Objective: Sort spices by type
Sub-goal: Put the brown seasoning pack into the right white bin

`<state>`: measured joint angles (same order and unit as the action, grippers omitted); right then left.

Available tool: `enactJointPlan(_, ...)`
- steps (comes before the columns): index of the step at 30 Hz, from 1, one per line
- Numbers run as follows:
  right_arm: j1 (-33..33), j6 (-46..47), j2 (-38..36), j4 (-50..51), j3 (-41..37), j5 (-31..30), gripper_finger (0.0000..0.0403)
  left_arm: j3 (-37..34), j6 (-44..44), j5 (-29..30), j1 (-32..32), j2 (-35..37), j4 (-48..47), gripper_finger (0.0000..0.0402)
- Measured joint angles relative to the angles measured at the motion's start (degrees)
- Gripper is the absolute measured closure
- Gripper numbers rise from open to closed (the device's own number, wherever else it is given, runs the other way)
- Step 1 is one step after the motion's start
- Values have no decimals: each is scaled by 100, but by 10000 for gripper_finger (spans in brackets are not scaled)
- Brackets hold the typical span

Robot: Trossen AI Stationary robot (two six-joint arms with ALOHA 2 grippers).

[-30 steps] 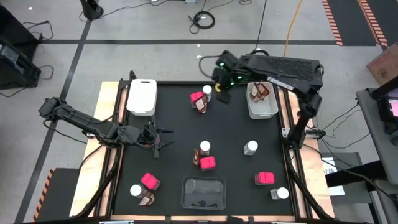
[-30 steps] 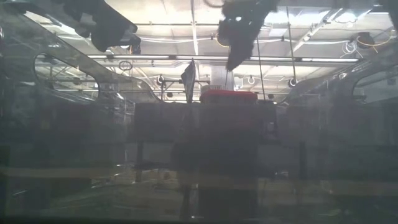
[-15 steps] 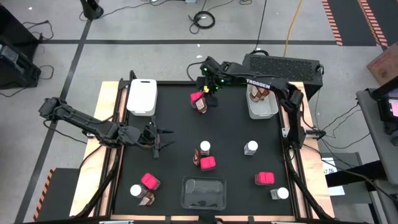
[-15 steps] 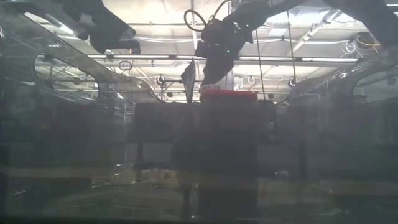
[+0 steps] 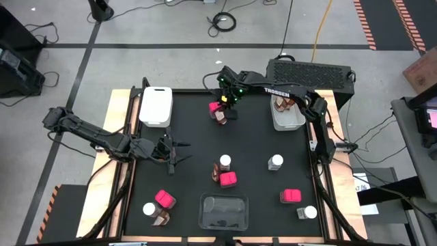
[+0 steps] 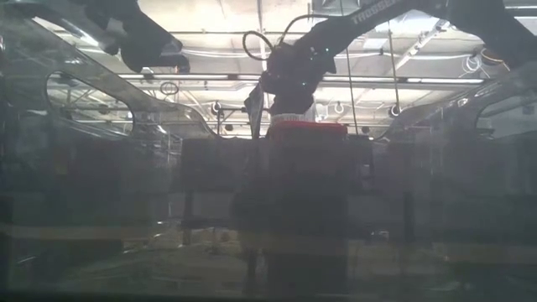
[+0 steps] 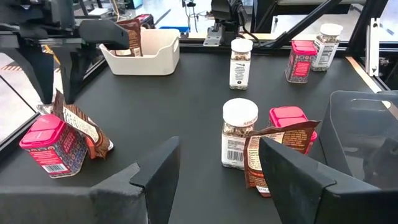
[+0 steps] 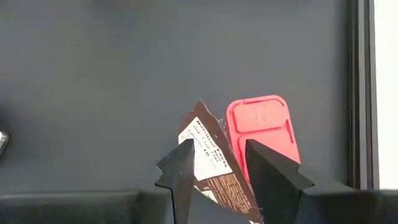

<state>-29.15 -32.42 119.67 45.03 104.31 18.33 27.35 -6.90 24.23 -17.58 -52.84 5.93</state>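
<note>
The right hand (image 5: 225,108) hangs over the far middle of the black table (image 5: 191,137), its 2 fingers (image 8: 269,171) spread on either side of the upper corner of a brown spice packet (image 8: 208,155); whether they touch it cannot be told. That packet leans against a pink spice box (image 8: 261,127) beside it. The left hand (image 5: 172,152) waits near the table's left edge, its fingers apart and holding nothing. In the table's middle a clear jar with a white lid (image 7: 239,130), another brown packet (image 7: 267,158) and a pink box (image 7: 287,118) stand close together. 2 more brown packets lie in the white tray (image 5: 288,119) at the far right. A closed white tray (image 5: 156,106) sits at the far left, and a clear tray (image 5: 222,212) at the near edge.
</note>
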Motion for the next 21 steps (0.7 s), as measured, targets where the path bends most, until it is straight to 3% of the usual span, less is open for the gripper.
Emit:
enactJointPlan(15, 0, -15, 310, 473, -7, -42, 265, 0, -11, 2, 2, -1, -46, 181)
enactJointPlan(21, -1, 3, 311, 516, -7, -46, 313, 0, -13, 2, 0, 0, -44, 181)
